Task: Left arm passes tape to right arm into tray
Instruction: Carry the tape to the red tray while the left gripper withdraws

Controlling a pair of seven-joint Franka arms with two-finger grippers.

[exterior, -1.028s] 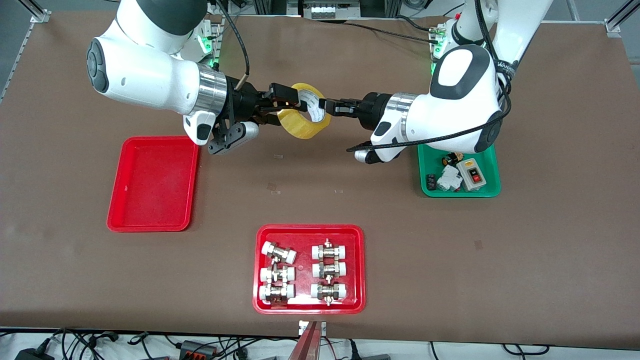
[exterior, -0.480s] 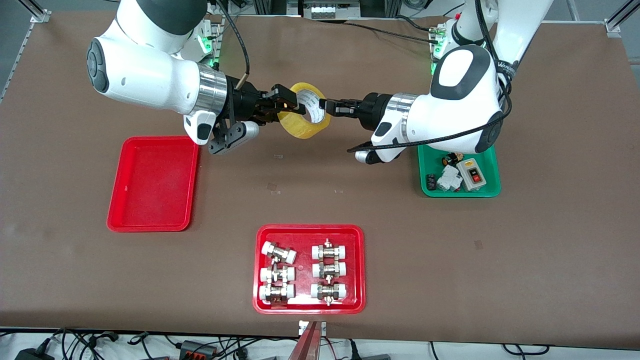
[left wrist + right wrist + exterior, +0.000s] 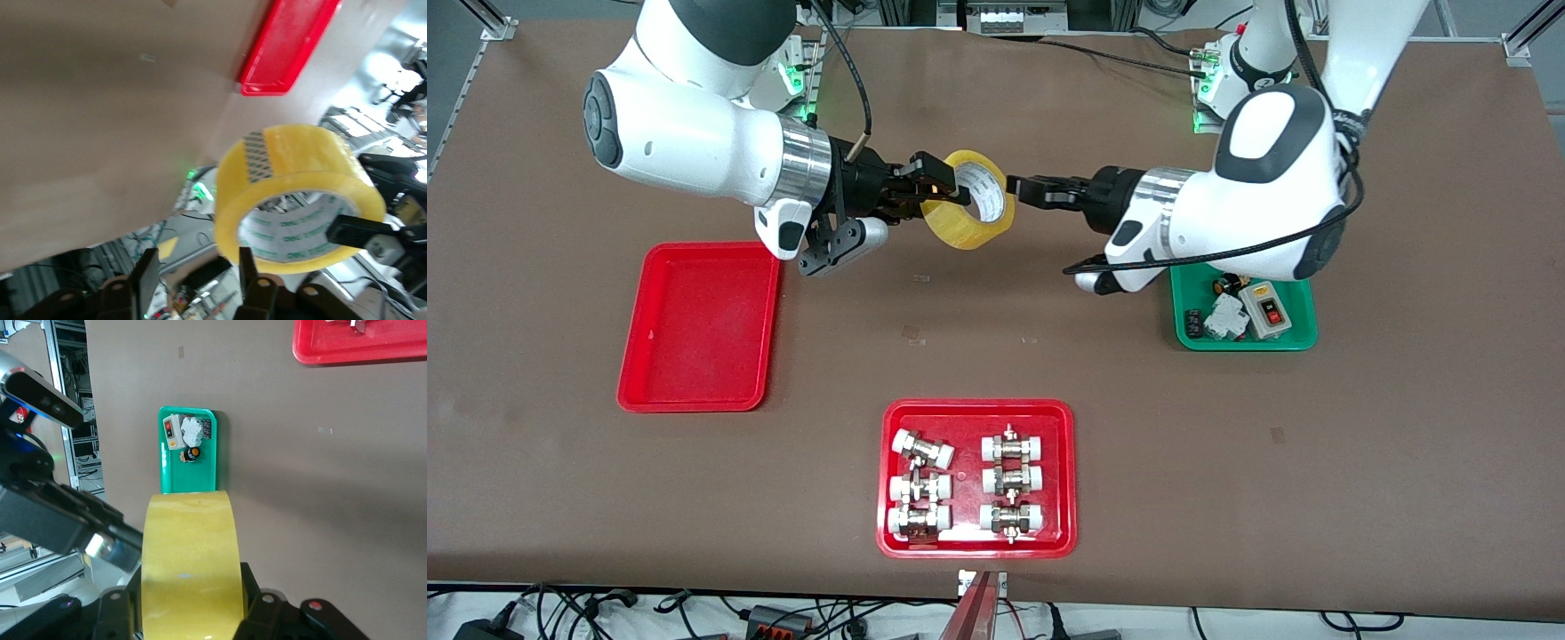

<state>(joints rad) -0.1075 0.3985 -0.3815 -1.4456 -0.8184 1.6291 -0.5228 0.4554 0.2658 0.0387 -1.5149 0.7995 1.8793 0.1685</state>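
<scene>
- Tape (image 3: 969, 198) up in the air over the bare brown bench (image 3: 996, 356), mid-bench between the two arms, ring standing roughly on edge, pale core with green print facing the front camera.
- Right claw (image 3: 944, 188) comes in from the right arm's end, fingers clamped shut on the tape's wall at about 9 o'clock of the ring in the front view; the right wrist view shows the yellow band (image 3: 190, 563) filling the gap between its fingers (image 3: 113, 613).
- Left claw (image 3: 1021, 188) sits at the ring's 3 o'clock, just beside it with a slim gap; fingers parted, holding nothing.
- Left wrist view: the left claw's own two fingers (image 3: 148, 277) stand apart with the tape (image 3: 297, 193) past them, not between them; the right claw's dark finger (image 3: 357, 230) is pinched on the tape's rim.
- Tray (image 3: 698, 326), plain red and holding nothing, lies on the bench toward the right arm's end, at roughly 8 o'clock from the tape, well apart from it; the right claw's wrist hangs over its corner.
- Second red tray (image 3: 976, 478) with metal-and-white fittings (image 3: 921, 484) in two columns, at 6 o'clock from the tape, nearest the front camera.
- Green tray (image 3: 1245, 316) with small electrical parts and a switch box (image 3: 1267, 309), at the left arm's end, partly under the left arm's elbow.
- Right wrist view also catches the green tray (image 3: 189, 450) and an edge of a red tray (image 3: 360, 350).
</scene>
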